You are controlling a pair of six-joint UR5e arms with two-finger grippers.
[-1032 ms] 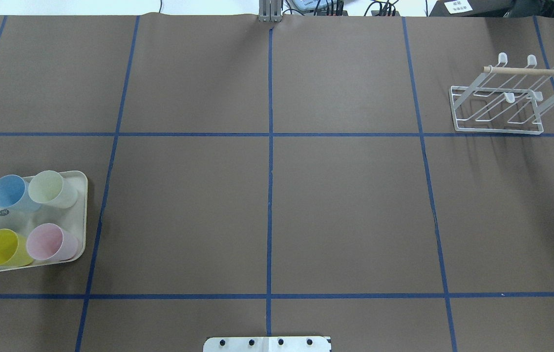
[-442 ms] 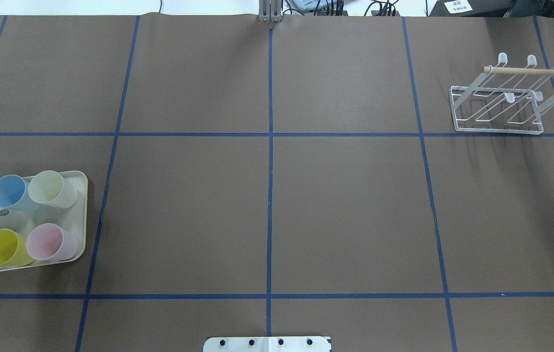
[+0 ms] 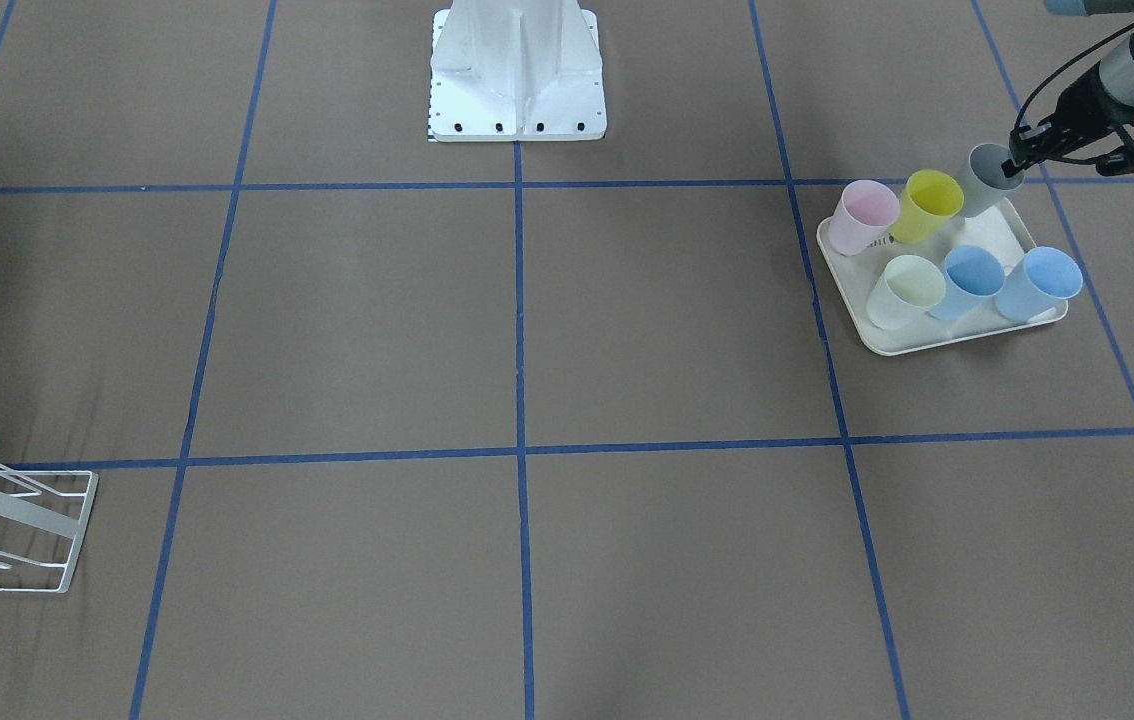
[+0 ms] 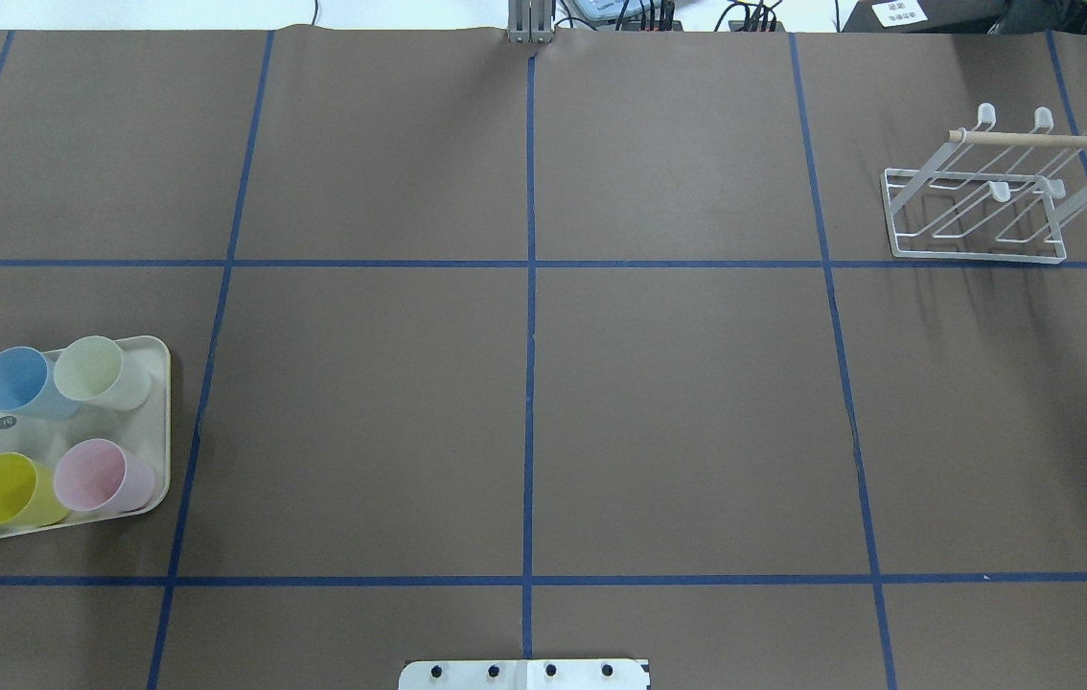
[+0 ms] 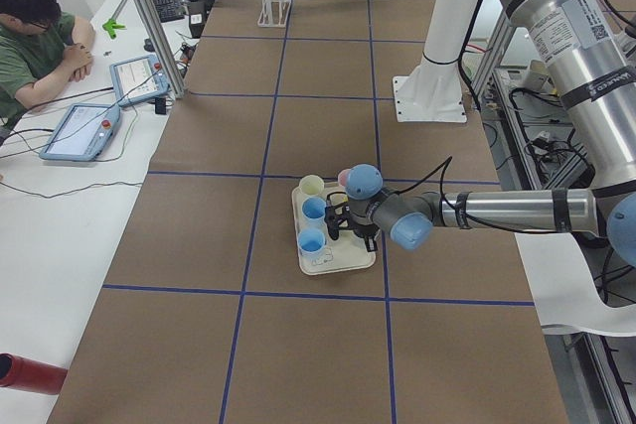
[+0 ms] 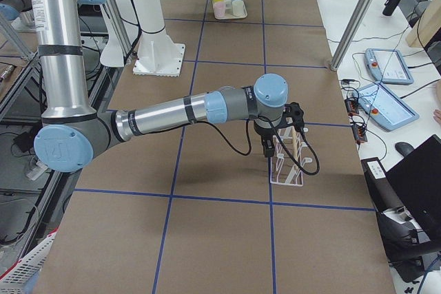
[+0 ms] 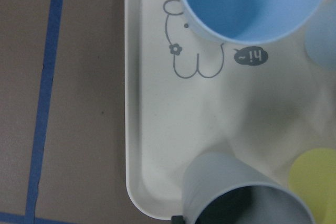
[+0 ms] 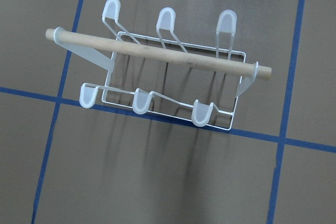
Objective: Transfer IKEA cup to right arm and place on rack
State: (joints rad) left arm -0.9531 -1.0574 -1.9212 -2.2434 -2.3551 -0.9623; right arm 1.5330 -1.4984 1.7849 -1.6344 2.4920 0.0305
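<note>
1. IKEA cup, the grey one (image 3: 985, 182), is at the tray's outer corner on my base's side. My left tool (image 3: 1015, 152) pinches its rim, I judge, leaving the wall free for my right tool (image 6: 266, 151).
2. It leans; the yellow cup (image 3: 930, 203) is just beside it, so lifting straight up seems safest.
3. The tray lies at the tabletop's (image 3: 667, 320) left end and the rack (image 8: 157, 54) at the far right end, hence the hand-over.
4. The right tool hangs over the rack, wide open.
</note>
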